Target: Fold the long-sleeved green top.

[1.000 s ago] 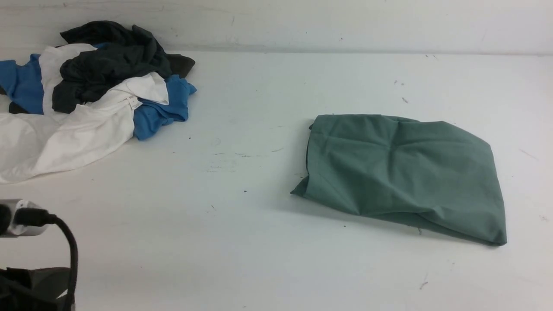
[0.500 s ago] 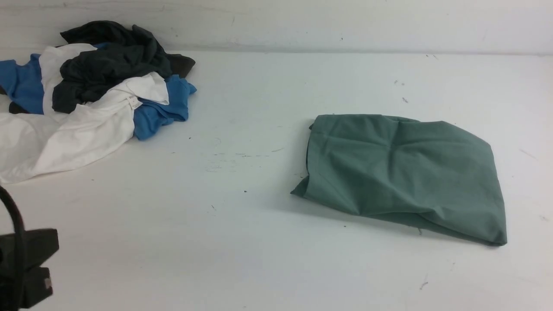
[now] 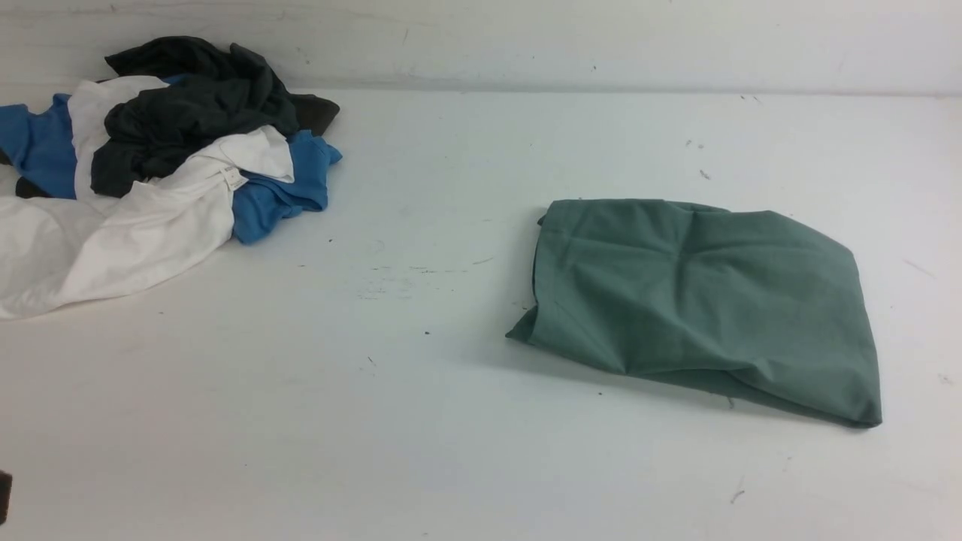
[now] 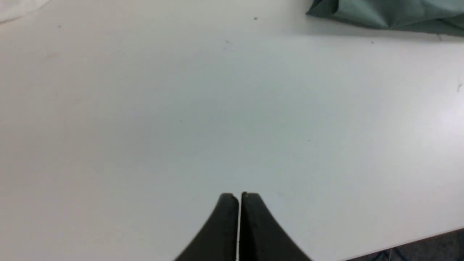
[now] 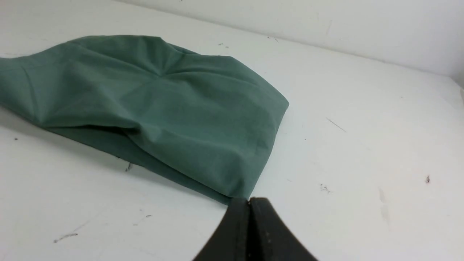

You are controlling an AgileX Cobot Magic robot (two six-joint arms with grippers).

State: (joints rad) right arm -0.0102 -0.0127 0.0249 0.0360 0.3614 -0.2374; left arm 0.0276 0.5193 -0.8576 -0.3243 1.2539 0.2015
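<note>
The left arm had drawn back out of the front view, both sets of fingers (image 4: pixel 239 197) pressed together empty, leaving the green long-sleeved top (image 3: pixel 703 300) folded on the worktop (image 3: pixel 421 421), apparently finished.

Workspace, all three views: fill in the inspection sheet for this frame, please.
Surface: white table, scuffed, small dark specks.
Job's things: green long-sleeved top lies folded into a compact bundle on the robot's right side, nothing holding it.
Clutter: heap of blue, white and black garments at far left.
Hands: left hand shut, empty, above bare table; right hand shut, empty, near the top's corner.
Cables: a few dark ones below the table's edge.
Surroundings: white wall behind.
</note>
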